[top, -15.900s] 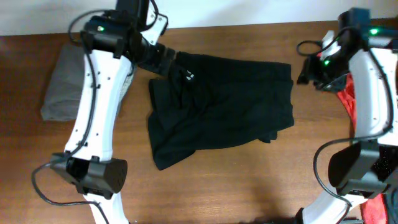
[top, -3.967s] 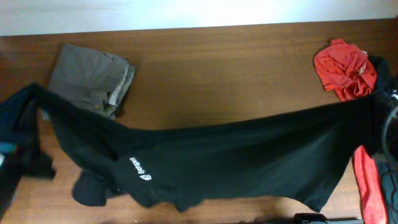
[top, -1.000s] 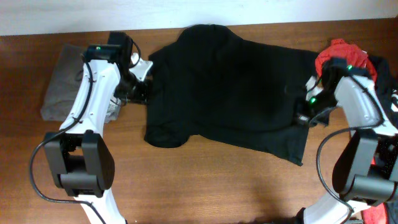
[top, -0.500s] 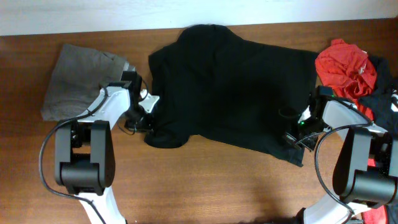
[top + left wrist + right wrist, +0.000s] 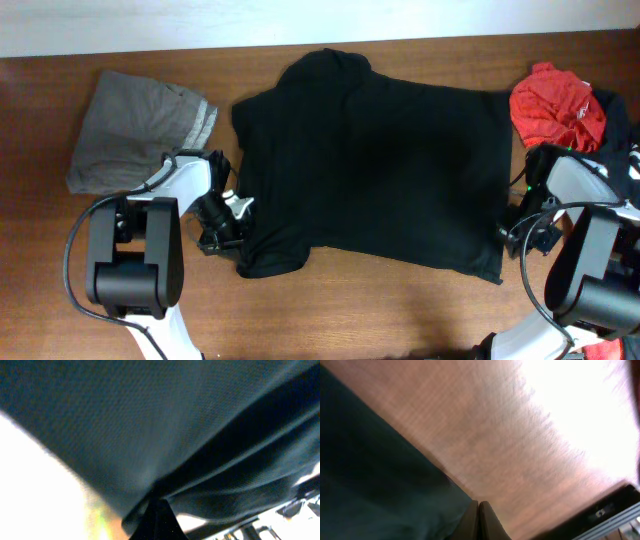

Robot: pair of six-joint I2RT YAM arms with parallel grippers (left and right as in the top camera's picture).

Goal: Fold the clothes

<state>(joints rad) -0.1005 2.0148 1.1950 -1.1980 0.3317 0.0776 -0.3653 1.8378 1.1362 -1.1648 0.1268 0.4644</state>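
The clothes here are a plain black T-shirt [image 5: 370, 160], lying spread flat across the middle of the table with its neck toward the far edge. My left gripper [image 5: 228, 222] is low at the shirt's lower left corner. In the left wrist view dark fabric [image 5: 165, 425] fills the frame and its folds run into my shut left gripper [image 5: 157, 510]. My right gripper [image 5: 512, 228] sits at the shirt's lower right edge. In the right wrist view the fingers [image 5: 478, 507] are pressed together where the black hem [image 5: 380, 485] meets bare wood.
A folded grey garment [image 5: 135, 130] with a pale striped band lies at the left, close to my left arm. A crumpled red shirt [image 5: 558, 105] sits at the far right beside dark cloth. Brown table [image 5: 380, 315] shows along the front.
Both grippers have slid toward the front edge and shut. The shirt's lower corners came along, so its bottom hem lies lower and wider than a second ago.
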